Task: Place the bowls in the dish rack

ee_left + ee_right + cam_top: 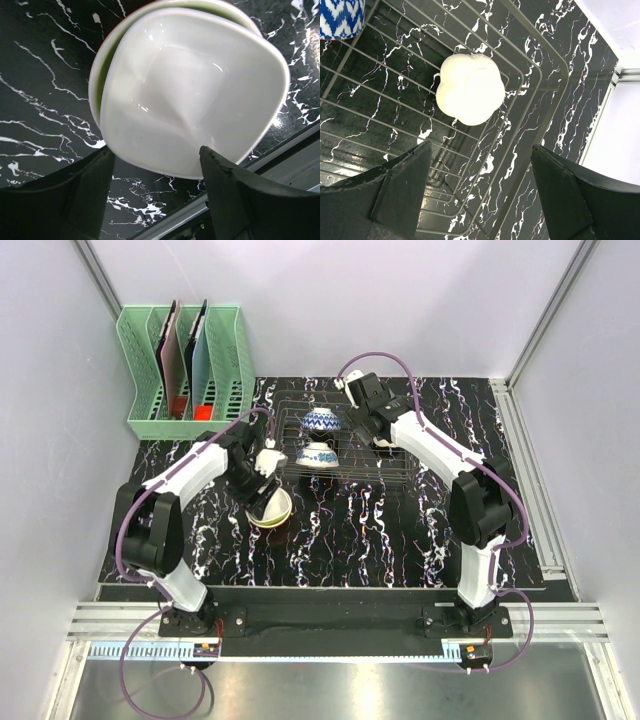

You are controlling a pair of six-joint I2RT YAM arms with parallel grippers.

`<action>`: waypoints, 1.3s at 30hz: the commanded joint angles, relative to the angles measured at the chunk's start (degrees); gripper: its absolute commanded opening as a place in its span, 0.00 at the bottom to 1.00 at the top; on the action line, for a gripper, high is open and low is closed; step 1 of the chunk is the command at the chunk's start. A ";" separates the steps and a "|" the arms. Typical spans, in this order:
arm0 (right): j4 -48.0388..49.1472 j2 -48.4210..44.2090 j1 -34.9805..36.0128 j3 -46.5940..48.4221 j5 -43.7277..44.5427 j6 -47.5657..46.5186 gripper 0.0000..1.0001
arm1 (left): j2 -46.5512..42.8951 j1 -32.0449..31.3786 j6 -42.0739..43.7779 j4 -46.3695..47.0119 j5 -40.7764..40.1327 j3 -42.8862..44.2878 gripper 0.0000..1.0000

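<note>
On the black marble tabletop, a white bowl [190,90] sits nested in a lime green bowl [98,85], and in the top view this stack [272,510] lies in front of the rack's left end. My left gripper [157,152] [263,478] hangs right over it. Its jaws stand apart, either side of the white bowl's near rim. The dish rack [385,462] holds two blue-patterned bowls [322,421] [318,454]. My right gripper [481,150] [357,388] is open and empty above the rack's wires [530,75]. One blue-patterned bowl [340,17] shows at that view's corner.
A cream lobed object [470,95] lies on the rack wires below my right gripper. A mint-green slotted holder [230,350] with flat boards stands at the back left. Metal rails [530,470] border the mat on the right and near sides.
</note>
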 commanded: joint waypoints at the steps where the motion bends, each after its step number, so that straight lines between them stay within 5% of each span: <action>1: -0.03 -3.99 0.26 -0.26 -0.60 0.61 0.88 | 1.99 0.08 0.01 -1.03 -0.08 2.01 0.65; 11: -0.21 -4.25 0.35 -0.26 -1.12 1.23 0.88 | 5.34 0.17 1.15 -1.03 -1.05 4.73 0.35; 25: -0.73 -4.52 0.35 -0.08 -0.42 1.23 0.88 | 7.19 -6.68 9.15 -0.24 -2.11 13.44 0.25; 33: -0.82 -4.78 0.35 -0.44 -0.86 1.58 0.88 | 5.78 -7.39 9.32 0.99 -3.60 8.61 0.31; 39: -1.09 -4.43 0.44 0.09 -1.21 2.01 0.88 | 4.81 -7.39 8.97 1.96 -4.57 7.29 0.15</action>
